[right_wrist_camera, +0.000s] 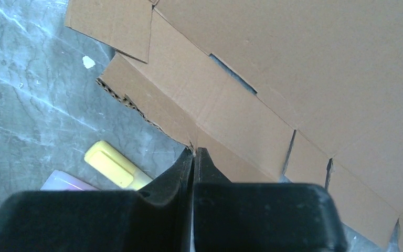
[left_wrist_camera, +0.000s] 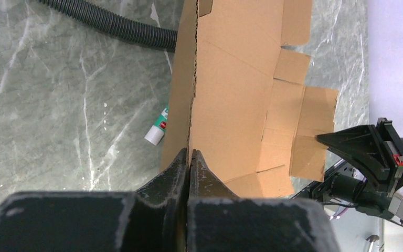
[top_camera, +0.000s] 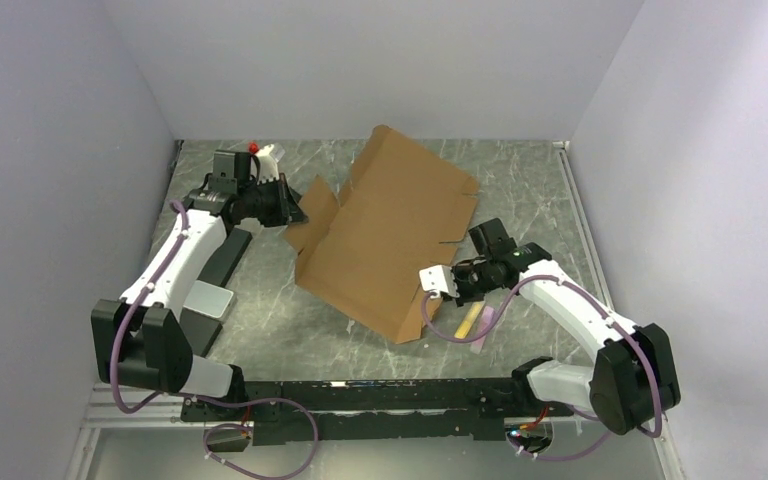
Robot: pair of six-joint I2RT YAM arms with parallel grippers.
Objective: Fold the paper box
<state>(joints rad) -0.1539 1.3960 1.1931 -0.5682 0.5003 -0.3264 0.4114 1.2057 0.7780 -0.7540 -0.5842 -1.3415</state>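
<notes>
While the paper box [top_camera: 390, 235] tilts up off the counter [top_camera: 520, 180], left pincer [left_wrist_camera: 189, 155] and right pincer [right_wrist_camera: 194, 152] each pinch one cardboard edge, jaws nearly together.

The top camera looks down from above and behind the arms [top_camera: 175, 265], far off. The wrist cameras sit behind the left gripper [left_wrist_camera: 189, 153] and the right gripper [right_wrist_camera: 194, 151] and look past the tips, close. All views share the box [top_camera: 390, 235].

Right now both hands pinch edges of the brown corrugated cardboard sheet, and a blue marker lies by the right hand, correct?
Not quite: the marker is yellow, not blue; the right wrist view shows it. Both the left hand and right hand do pinch edges of the brown corrugated cardboard sheet.
</notes>
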